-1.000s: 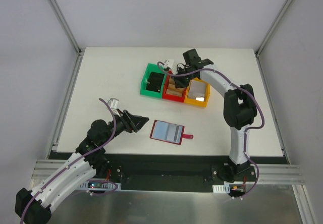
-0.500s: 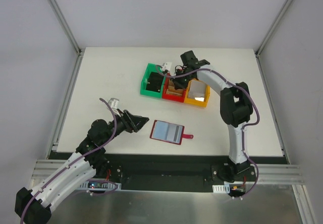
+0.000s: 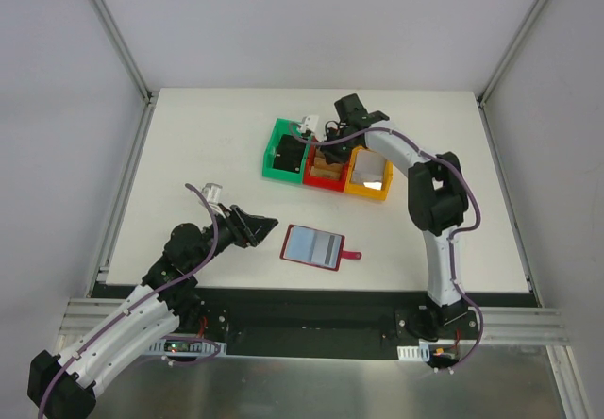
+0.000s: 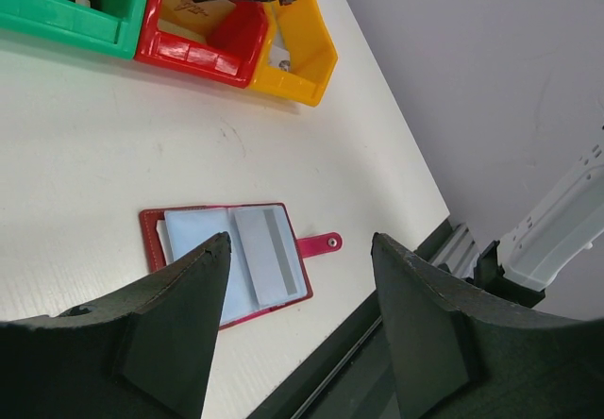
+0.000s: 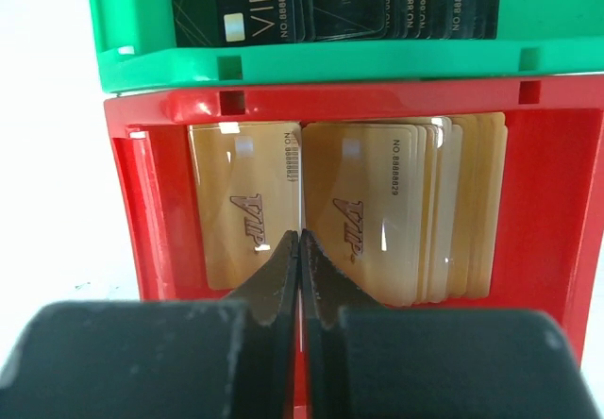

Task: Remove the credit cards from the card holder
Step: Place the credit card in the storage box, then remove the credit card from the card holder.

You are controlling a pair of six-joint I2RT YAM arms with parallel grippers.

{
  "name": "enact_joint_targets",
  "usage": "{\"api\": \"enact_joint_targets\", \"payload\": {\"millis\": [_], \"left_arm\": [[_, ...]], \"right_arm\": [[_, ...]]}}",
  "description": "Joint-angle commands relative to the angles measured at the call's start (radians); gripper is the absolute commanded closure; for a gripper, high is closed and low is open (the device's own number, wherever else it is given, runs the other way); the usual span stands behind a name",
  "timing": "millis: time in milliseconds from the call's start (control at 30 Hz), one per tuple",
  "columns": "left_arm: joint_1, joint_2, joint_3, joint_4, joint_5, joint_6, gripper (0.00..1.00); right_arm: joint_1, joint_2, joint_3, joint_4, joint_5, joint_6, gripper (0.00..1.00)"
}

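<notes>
The card holder (image 3: 312, 247) lies open and flat on the white table (image 3: 189, 145), red strap tab pointing right, its two grey-blue panels facing up. One panel shows a grey stripe that may be a card; whether any cards remain inside cannot be told. Just left of the holder, the left gripper (image 3: 266, 230) hovers with its jaws wide apart and nothing between them, aimed at the holder. Well beyond the holder stand three bins in a row: green bin (image 5: 283, 65) with black cards (image 5: 330, 4), red bin (image 5: 547, 230) with gold cards (image 5: 377, 211), and yellow bin (image 4: 311, 56). The right gripper (image 5: 300, 240) hangs over the red bin, jaws pressed together and holding a card edge-on. Judging by the filled bins, much of the work looks done; the holder's panels need checking next.
</notes>
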Motion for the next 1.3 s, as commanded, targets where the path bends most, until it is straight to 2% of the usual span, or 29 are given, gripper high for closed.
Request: {"api": "enact_joint_targets", "payload": {"millis": [0,700,1100,1267], "left_arm": [[0.006,0.003,-0.002,0.007,-0.009,0.02,0.4],[0.006,0.015,-0.003,0.012,-0.014,0.02,0.4],[0.006,0.016,-0.006,0.016,-0.012,0.015,0.39],[0.006,0.012,-0.008,0.015,-0.011,0.012,0.39]], "right_arm": [[0.003,0.026,0.038,0.008,0.036,-0.017,1.0],[-0.018,0.04,0.061,0.027,0.056,0.004,1.0],[-0.018,0.022,0.064,0.062,0.11,0.039,0.83],[-0.017,0.014,0.068,0.076,0.139,0.047,0.81]]}}
